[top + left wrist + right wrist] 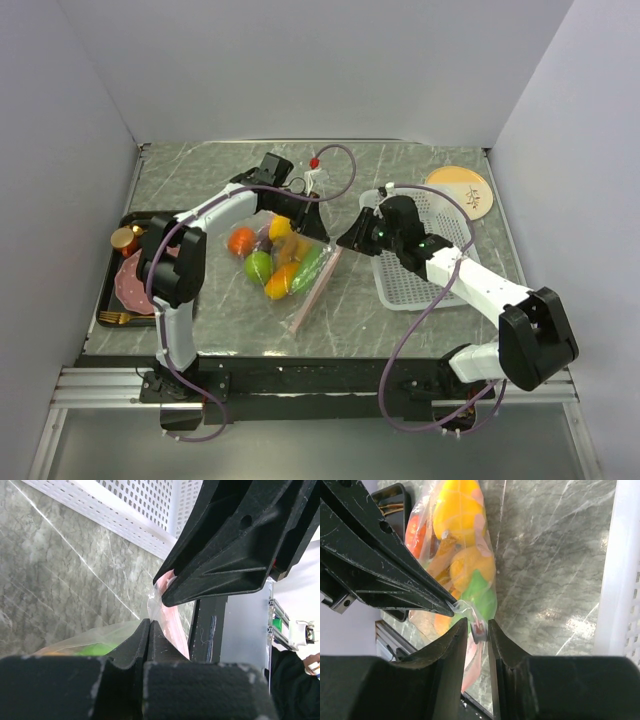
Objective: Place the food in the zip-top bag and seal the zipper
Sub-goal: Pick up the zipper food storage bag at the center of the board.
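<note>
Near edge: both arm bases sit on the rail, and your arms reach in over the grey marble table (240,320).

First task item out from you is the zipper (312,290). It is a pale pink strip lying slantwise, with its near end on the marble and its far end up at the grippers. You cannot tell from these views whether it is pressed shut along its length.

Just beyond and left of it is the zip-top bag (300,250), lying near mid-table, left of centre. The food (270,262) is all inside it:
- mango (280,283) nearest
- lime (258,267) and cucumber (309,267) behind it
- tomato (241,241) on the left
- yellow pepper (280,227) farthest
- a bit of purple eggplant (266,240) between them

At the bag's right far corner your two grippers meet, almost tip to tip.
- Your right gripper (478,630) has its fingers slightly open around the zipper's small end piece.
- Your left gripper (149,627) has its fingers pressed together on the clear film of the bag beside the pink strip.

Right of the grippers is the white slotted basket (395,285), with your right forearm lying across it. Far right, behind the basket, is an orange plate (462,190). On the left edge is a black tray (108,290) with dishes on it, well apart from the bag.
</note>
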Controlling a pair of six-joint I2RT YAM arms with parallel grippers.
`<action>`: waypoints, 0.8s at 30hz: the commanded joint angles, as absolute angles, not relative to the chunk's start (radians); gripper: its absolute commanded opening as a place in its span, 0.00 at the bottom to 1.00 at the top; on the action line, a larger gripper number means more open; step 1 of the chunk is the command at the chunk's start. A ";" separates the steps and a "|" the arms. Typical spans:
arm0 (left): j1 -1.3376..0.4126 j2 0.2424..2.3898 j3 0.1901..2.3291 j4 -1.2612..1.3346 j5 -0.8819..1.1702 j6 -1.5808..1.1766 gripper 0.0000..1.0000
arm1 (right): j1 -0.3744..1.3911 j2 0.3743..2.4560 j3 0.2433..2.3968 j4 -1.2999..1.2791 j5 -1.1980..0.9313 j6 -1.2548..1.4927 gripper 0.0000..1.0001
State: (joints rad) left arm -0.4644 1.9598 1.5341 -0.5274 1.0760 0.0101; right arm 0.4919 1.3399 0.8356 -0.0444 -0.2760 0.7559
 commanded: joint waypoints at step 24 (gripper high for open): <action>-0.456 1.885 1.528 -0.430 1.129 -0.069 0.01 | 0.474 1.279 0.815 -0.005 -0.268 0.733 0.33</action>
State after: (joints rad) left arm -0.4587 1.9453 1.5249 -0.4877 1.0767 -0.0460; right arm 0.4816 1.2770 0.8116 -0.0441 -0.2375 0.7418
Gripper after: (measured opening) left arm 0.014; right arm 0.326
